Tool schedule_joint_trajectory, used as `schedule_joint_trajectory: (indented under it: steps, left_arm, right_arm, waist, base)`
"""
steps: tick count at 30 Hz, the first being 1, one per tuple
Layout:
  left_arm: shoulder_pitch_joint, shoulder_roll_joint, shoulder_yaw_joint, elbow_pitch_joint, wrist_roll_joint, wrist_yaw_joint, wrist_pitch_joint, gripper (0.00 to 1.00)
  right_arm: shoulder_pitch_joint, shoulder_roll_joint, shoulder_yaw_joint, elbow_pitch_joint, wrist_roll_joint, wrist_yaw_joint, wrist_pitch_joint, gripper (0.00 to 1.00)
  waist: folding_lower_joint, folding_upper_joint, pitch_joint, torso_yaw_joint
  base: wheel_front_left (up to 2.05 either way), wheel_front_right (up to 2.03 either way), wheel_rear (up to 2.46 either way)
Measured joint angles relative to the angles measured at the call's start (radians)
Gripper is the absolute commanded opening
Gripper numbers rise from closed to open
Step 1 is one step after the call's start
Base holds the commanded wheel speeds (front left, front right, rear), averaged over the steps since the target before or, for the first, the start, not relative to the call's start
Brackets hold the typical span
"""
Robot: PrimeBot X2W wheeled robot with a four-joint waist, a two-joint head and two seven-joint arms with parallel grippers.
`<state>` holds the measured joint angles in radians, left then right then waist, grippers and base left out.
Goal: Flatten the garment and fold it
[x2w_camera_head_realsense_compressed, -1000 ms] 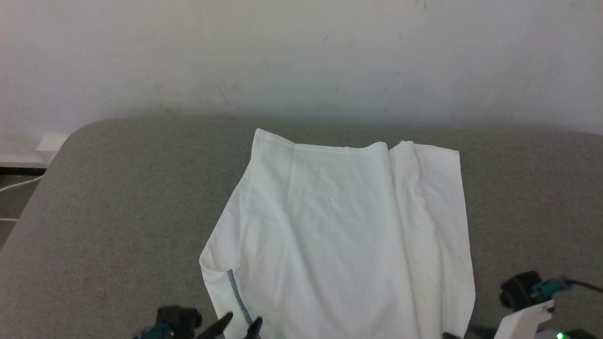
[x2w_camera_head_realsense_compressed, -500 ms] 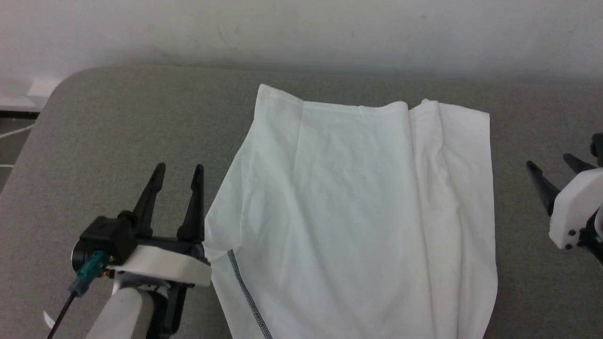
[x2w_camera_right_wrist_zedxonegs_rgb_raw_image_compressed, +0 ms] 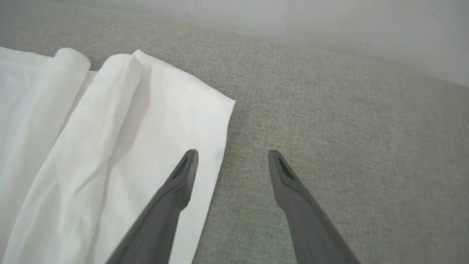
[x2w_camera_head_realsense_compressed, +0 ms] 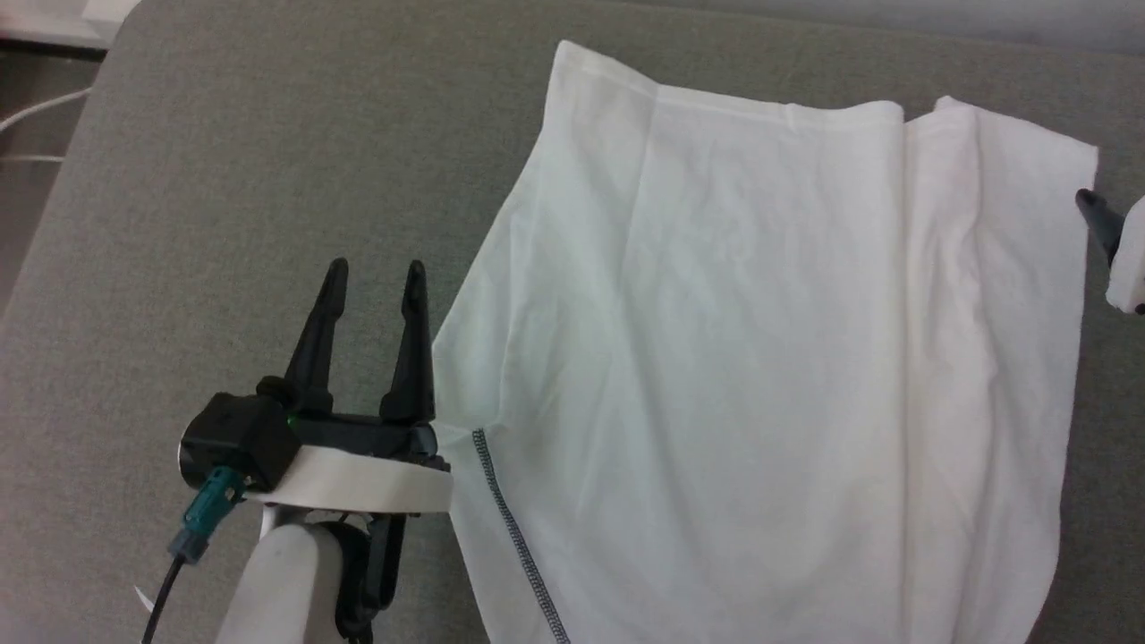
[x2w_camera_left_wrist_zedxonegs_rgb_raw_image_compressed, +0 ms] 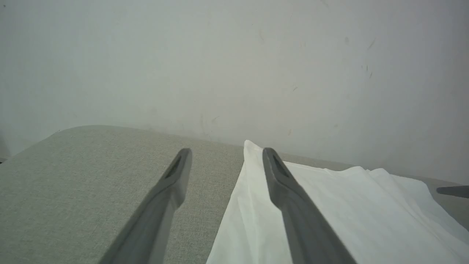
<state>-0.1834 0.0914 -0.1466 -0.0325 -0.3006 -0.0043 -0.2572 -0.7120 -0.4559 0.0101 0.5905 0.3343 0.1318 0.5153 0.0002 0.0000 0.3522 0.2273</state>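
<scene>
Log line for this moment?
left gripper: open, beside garment left edge | right gripper: open, over right edge | garment: creased, not held

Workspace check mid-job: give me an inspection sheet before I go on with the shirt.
surface: grey woven pad, rounded corner at far left
job's things: garment spread out, lengthwise ridge near its right edge
clutter: nothing seen
claws: left claw open, beside garment's left edge; right claw open, straddling its right edge; both empty
cables: teal-plugged lead at left wrist; white cable off the pad
surroundings: pale wall behind the pad
</scene>
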Motion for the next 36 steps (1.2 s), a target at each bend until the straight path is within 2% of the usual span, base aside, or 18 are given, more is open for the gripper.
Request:
schedule_joint_trajectory:
  steps: [6, 7, 8, 9, 16, 21, 25, 30, 36]
  left_arm:
    - [0.000, -0.022, 0.038, 0.007, 0.021, -0.031, 0.000, 1.00]
    - [0.000, -0.024, 0.044, 0.008, 0.023, -0.034, 0.000, 1.00]
    - [0.001, -0.025, 0.049, 0.009, 0.027, -0.039, 0.000, 1.00]
    - [0.001, -0.026, 0.054, 0.010, 0.030, -0.039, 0.000, 1.00]
    - [0.001, -0.034, 0.075, 0.026, 0.048, -0.050, 0.000, 1.00]
    - [0.004, -0.036, 0.091, 0.040, 0.056, -0.066, 0.000, 1.00]
    - [0.022, -0.036, 0.106, 0.047, 0.058, -0.074, 0.000, 1.00]
    - [0.049, -0.037, 0.123, 0.057, 0.058, -0.082, 0.000, 1.00]
    - [0.080, -0.038, 0.127, 0.067, 0.064, -0.085, 0.000, 1.00]
  right_arm:
    - [-0.046, -0.015, 0.019, 0.132, 0.002, 0.000, -0.046, 1.00]
    - [-0.053, -0.020, 0.027, 0.141, 0.005, 0.000, -0.053, 0.53]
    - [-0.060, -0.024, 0.032, 0.149, 0.013, 0.000, -0.062, 0.17]
    - [-0.065, -0.026, 0.040, 0.154, 0.019, 0.000, -0.075, 0.00]
    - [-0.064, -0.029, 0.048, 0.224, 0.035, 0.001, -0.228, 0.00]
    - [-0.044, -0.085, -0.009, 0.280, 0.009, 0.001, -0.327, 0.00]
    - [-0.019, -0.138, -0.062, 0.308, -0.027, 0.001, -0.358, 0.00]
    - [0.044, -0.194, -0.174, 0.362, -0.089, 0.001, -0.361, 0.00]
    - [0.130, -0.221, -0.385, 0.415, -0.193, 0.001, -0.385, 0.00]
  waist:
    - [-0.0002, -0.0002, 0.042, 0.057]
    - [-0.0003, -0.0002, 0.047, 0.064]
    - [-0.0003, -0.0002, 0.051, 0.069]
    - [-0.0003, -0.0002, 0.055, 0.072]
    - [-0.0001, -0.0002, 0.040, 0.060]
    - [-0.0002, -0.0002, -0.002, 0.031]
    - [-0.0002, -0.0002, -0.045, 0.006]
    - [-0.0003, -0.0002, -0.101, -0.029]
    - [-0.0004, -0.0002, -0.168, -0.065]
  base:
    - [0.00, 0.00, 0.00]
    - [0.00, 0.00, 0.00]
    - [0.00, 0.00, 0.00]
    - [0.00, 0.00, 0.00]
    - [0.00, 0.00, 0.00]
    - [0.00, 0.00, 0.00]
    - [0.00, 0.00, 0.00]
    - [0.00, 0.00, 0.00]
    - [0.00, 0.00, 0.00]
